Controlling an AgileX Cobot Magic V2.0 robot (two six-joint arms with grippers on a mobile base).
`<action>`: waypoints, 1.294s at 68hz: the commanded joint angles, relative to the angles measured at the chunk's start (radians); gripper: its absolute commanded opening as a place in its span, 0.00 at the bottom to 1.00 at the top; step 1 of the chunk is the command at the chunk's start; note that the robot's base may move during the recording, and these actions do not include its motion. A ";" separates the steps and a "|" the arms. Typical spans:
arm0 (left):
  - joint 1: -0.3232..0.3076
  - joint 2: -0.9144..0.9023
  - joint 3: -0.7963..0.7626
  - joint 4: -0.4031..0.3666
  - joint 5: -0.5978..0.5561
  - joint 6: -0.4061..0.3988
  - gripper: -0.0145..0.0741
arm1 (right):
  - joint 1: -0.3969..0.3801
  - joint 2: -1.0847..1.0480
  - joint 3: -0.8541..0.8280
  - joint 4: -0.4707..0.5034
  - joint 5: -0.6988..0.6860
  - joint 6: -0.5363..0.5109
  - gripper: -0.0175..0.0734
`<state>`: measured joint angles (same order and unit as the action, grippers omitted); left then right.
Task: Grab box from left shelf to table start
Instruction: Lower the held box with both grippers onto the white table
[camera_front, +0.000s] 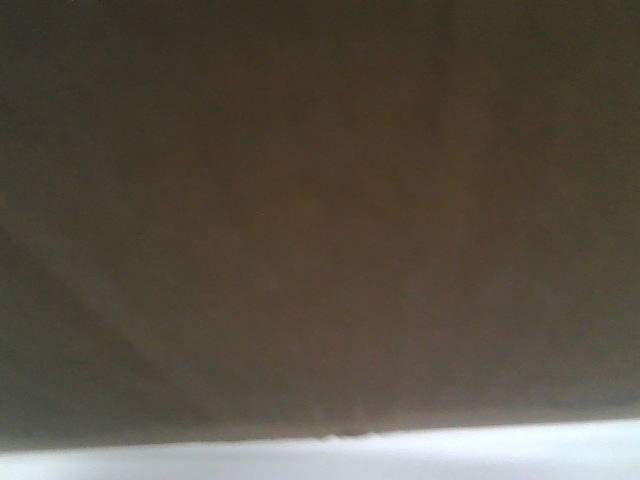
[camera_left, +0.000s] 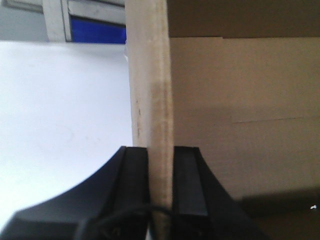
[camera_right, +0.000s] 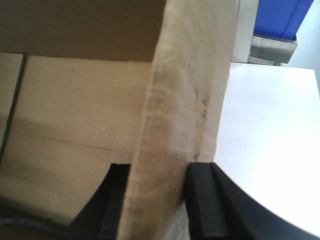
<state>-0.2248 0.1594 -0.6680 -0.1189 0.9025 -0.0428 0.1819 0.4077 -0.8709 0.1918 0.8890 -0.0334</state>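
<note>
So the front view is taken up almost entirely by the box (camera_front: 320, 220). It's a dim brown cardboard face right up against the lens, and only a thin strip of white table (camera_front: 420, 455) is seen under its lower edge. Whether the box is actually resting on the table can't be told from that view, it's all pretty blurry. In the left wrist view the left gripper (camera_left: 160, 157) is seen clamped on an upright cardboard wall of the box, with one black finger pressed flat to each side of it. The box's inside is shown to the right of that wall and the white table to the left. A blue panel (camera_left: 97, 30) just beside a pale frame (camera_left: 55, 20) is visible way at the back. Same deal in the right wrist view: the right gripper (camera_right: 160, 172) is shut on a wall of the box too, with the cardboard pinched between both fingers. There the box interior is seen on the left and the table on the right.
</note>
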 joint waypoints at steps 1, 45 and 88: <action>-0.015 0.012 0.009 -0.045 -0.145 0.010 0.06 | 0.003 0.011 -0.032 0.051 -0.159 -0.010 0.26; -0.015 0.014 0.234 -0.045 -0.207 0.010 0.06 | 0.003 0.011 -0.032 0.051 -0.159 -0.010 0.26; -0.015 0.021 0.147 -0.058 -0.231 0.010 0.06 | 0.003 0.023 -0.039 0.056 -0.132 -0.010 0.26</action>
<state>-0.2314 0.1550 -0.4523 -0.1869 0.7148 -0.0526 0.1819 0.4096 -0.8665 0.1745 0.8752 -0.0451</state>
